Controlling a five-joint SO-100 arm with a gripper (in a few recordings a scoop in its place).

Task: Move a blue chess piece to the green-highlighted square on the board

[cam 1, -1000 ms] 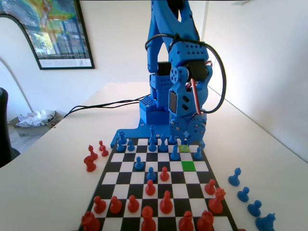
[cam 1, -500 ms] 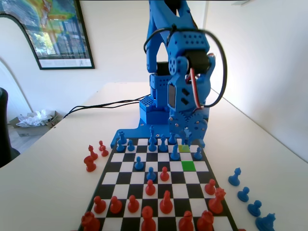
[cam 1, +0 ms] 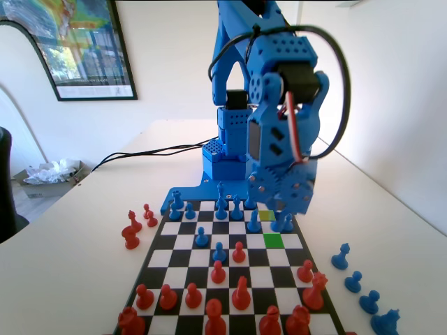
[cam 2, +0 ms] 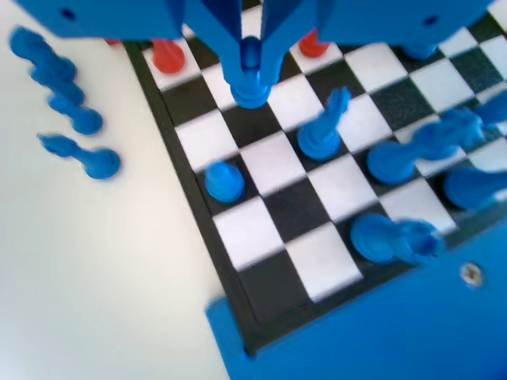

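My blue gripper [cam 1: 279,213] hangs low over the far right part of the board [cam 1: 183,241], just behind the bright green square [cam 1: 274,240]. The wrist view shows my gripper [cam 2: 250,67] shut on a small blue pawn [cam 2: 250,89], the two jaws pressed against its head and neck. Its flared base hangs over the squares near the board's left rim [cam 2: 190,198] in that view. In the fixed view the held pawn [cam 1: 278,223] shows just under the jaws, beside the duller yellow-green square [cam 1: 266,216]. Whether its base touches the board I cannot tell.
Blue pieces [cam 1: 221,208] line the far rows and red pieces [cam 1: 241,294] the near rows. Captured blue pieces [cam 1: 340,257] lie on the table right of the board, and red ones [cam 1: 130,234] lie to its left. In the wrist view, blue pieces [cam 2: 319,136] stand close to the held pawn.
The gripper has swung away from the back rows toward the camera and slightly right, carrying the pawn closer to the green square. The wrist view is blurred with motion.
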